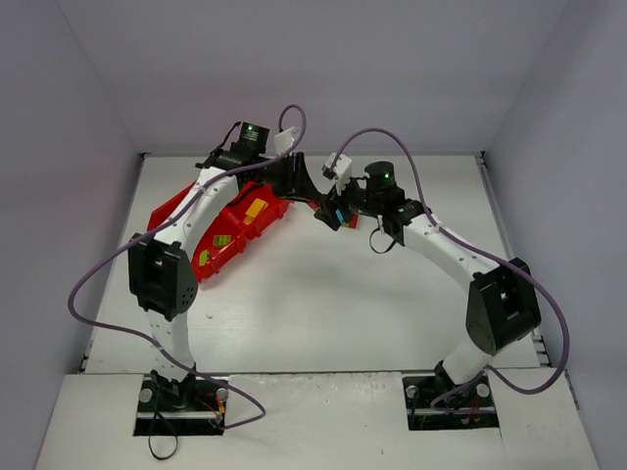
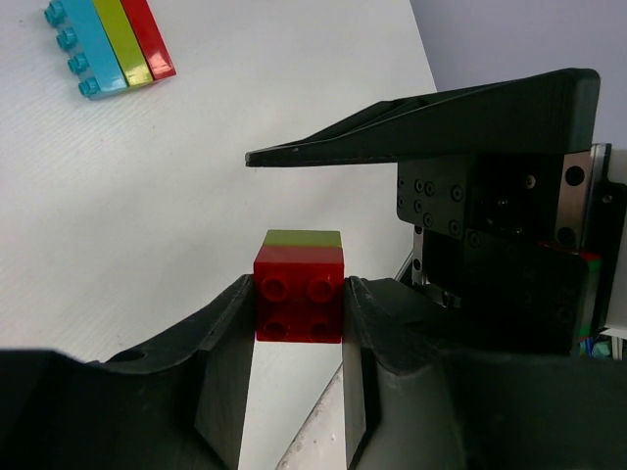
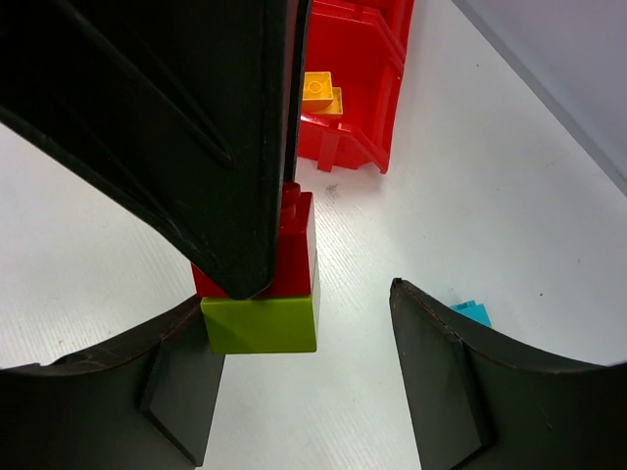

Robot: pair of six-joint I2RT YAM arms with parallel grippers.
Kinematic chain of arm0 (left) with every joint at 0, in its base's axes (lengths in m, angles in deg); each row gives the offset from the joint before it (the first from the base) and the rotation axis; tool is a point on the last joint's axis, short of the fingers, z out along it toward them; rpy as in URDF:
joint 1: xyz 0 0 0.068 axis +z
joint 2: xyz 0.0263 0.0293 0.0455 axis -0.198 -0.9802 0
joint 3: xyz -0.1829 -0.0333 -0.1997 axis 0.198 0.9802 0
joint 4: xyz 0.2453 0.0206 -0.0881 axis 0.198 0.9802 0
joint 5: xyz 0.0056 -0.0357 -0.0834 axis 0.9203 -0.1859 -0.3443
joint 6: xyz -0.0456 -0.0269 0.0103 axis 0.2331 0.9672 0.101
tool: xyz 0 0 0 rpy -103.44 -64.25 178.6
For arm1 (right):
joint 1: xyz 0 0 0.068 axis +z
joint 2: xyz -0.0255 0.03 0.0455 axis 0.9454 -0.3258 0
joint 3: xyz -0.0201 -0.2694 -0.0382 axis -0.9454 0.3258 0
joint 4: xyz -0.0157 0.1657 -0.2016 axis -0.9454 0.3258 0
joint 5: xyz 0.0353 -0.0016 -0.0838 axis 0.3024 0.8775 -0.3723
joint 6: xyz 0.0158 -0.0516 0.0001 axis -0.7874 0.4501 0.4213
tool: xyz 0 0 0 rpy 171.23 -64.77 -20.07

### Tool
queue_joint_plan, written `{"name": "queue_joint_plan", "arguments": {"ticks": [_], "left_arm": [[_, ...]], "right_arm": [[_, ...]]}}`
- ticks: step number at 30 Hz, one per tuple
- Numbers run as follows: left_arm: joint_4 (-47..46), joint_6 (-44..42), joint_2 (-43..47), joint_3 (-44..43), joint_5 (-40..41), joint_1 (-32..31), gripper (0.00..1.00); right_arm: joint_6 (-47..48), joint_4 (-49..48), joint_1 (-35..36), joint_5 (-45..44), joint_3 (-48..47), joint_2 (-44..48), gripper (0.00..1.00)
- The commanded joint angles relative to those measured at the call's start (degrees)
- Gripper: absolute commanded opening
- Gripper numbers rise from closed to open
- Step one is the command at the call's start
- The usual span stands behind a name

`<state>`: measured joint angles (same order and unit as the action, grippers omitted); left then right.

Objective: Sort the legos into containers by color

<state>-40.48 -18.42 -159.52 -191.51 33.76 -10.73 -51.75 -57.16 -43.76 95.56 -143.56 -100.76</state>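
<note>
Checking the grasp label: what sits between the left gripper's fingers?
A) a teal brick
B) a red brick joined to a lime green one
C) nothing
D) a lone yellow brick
B: the left wrist view shows the left gripper shut on the red-and-green stack, its studs facing the camera.

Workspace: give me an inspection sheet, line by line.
Surface: white table.
Job's things: red tray holds yellow bricks; teal-lime-red stack and teal brick lie loose on the table.
Clutter: nothing seen.
Hands: left hand shut on red-and-lime stack; right hand open, fingers either side of its lime end.
Cables: purple cables loop from both arms.
Surroundings: pale walls on three sides.
</note>
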Motion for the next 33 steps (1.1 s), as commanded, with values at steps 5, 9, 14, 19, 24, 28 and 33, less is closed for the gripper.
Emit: {"name": "queue_joint_plan", "arguments": {"ticks": [5, 9, 14, 19, 24, 28, 33], "left_arm": [[-1.89, 0.43, 4.02, -0.03, -1.79, -0.08, 0.10], [-2.68, 1.14, 3.93, 0.23, -2.76, -0.08, 0.10], [-2.59, 1.31, 3.58, 0.14, -3.29, -0.08, 0.10], [-2.42, 1.40, 3.32, 0.23, -3.64, -0.08, 0.10], [-1.89, 1.40, 3.05, -0.30, -3.64, 0.09, 0.10], [-0.93, 1.14, 2.88, -0.91, -3.29, 1.14, 0.10], [0.83, 0.18, 2.52, -2.14, -3.02, 1.67, 0.10]], "right_arm": [[0.24, -5.19, 0.37, -0.92, -2.15, 1.83, 0.63], [0.15, -5.28, 0.37, -0.65, -2.07, 2.09, 0.62], [-0.20, -5.98, 0.37, -0.39, -1.98, 2.79, 0.61], [-0.29, -6.25, 0.37, -0.12, -1.63, 3.15, 0.49], [0.06, -6.25, 0.29, -0.21, -0.57, 3.85, 0.09], [0.41, -6.25, 0.11, -0.83, 2.14, 5.25, 0.00], [0.41, -6.07, 0.02, -1.18, 4.00, 6.13, 0.00]]}}
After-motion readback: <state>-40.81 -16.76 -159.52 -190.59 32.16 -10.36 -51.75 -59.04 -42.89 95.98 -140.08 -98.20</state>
